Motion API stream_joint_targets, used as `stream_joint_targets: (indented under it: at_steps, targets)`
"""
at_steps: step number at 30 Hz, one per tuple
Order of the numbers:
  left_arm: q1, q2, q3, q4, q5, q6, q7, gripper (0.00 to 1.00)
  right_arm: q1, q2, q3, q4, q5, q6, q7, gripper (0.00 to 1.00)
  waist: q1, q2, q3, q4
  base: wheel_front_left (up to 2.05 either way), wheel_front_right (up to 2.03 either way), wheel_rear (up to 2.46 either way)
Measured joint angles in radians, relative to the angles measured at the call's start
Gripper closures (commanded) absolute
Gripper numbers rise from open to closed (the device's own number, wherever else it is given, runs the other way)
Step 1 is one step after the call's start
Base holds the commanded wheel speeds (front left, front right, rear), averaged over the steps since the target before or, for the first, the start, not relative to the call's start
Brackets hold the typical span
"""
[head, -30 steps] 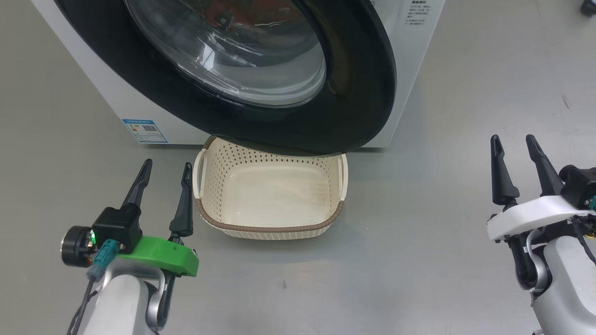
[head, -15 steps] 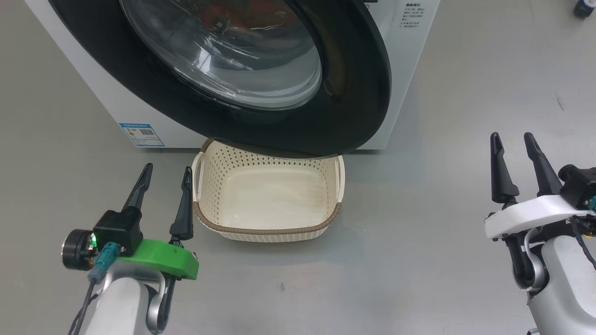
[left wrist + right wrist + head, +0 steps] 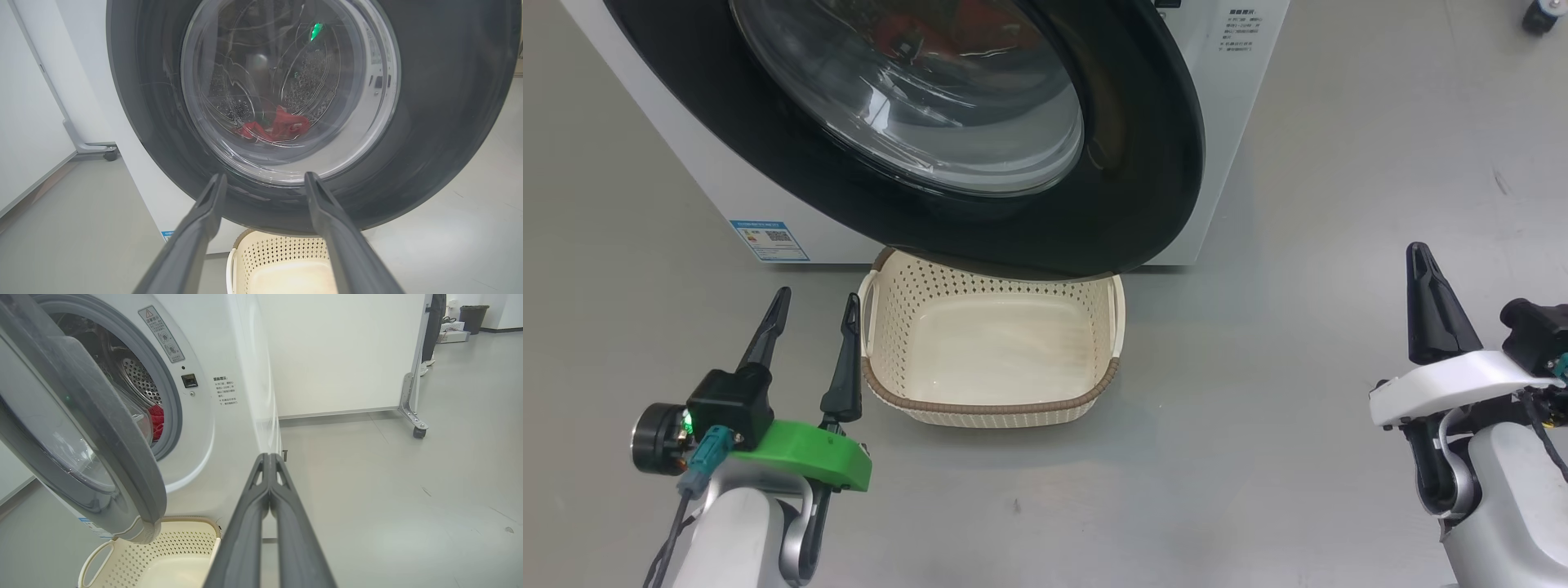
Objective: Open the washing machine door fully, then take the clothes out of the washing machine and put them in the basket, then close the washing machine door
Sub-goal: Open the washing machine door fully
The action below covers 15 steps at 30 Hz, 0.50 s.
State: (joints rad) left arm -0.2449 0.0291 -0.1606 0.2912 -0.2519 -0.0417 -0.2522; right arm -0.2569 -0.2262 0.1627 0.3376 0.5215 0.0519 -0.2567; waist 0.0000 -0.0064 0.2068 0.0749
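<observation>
The door [image 3: 1143, 163] hangs partly open above the basket [image 3: 988, 404] on the floor [image 3: 1258, 408]; red clothes [image 3: 282, 124] lie in the washing machine's [image 3: 1241, 122] drum [image 3: 139, 377]. With the left gripper [image 3: 817, 296] spread and the right gripper [image 3: 1419, 253] pinched shut, both empty, the door may clip the basket if swung wider.

My head camera looks steeply down from close above. The washing machine [image 3: 1241, 122] and its door [image 3: 1143, 163] fill the top of the frame, and the basket [image 3: 992, 406] sits mid-frame on the floor [image 3: 1258, 408]. My left hand [image 3: 818, 294] is at lower left and my right hand [image 3: 1419, 249] at lower right. The left wrist camera rides low and near, facing the door's window [image 3: 253, 53] almost square on, with the basket's far end at its bottom edge. The right wrist camera, also low, points past the machine's right front corner. It sees the door edge-on, a slice of the drum [image 3: 139, 377], and the basket's corner at lower left. All three views share the door and the basket.
</observation>
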Motion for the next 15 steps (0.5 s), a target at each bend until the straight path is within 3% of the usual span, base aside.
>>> stream_joint_targets:
  at_steps: [7, 15]
  targets:
    - [0.0, 0.0, 0.0, -0.002, 0.0, 0.0, 0.0, 0.0, -0.001, 0.024, -0.031, 0.012, 0.082, 0.029, 0.0, 1.0, 0.0, 0.0, 0.004, 0.002, 0.0, 0.0, 0.0]
    - [0.0, 0.0, -0.001, -0.01, 0.0, 0.0, 0.0, 0.0, -0.046, 0.114, -0.111, 0.019, 0.358, 0.062, 0.052, 1.0, 0.0, 0.0, 0.015, 0.004, 0.0, 0.0, 0.0]
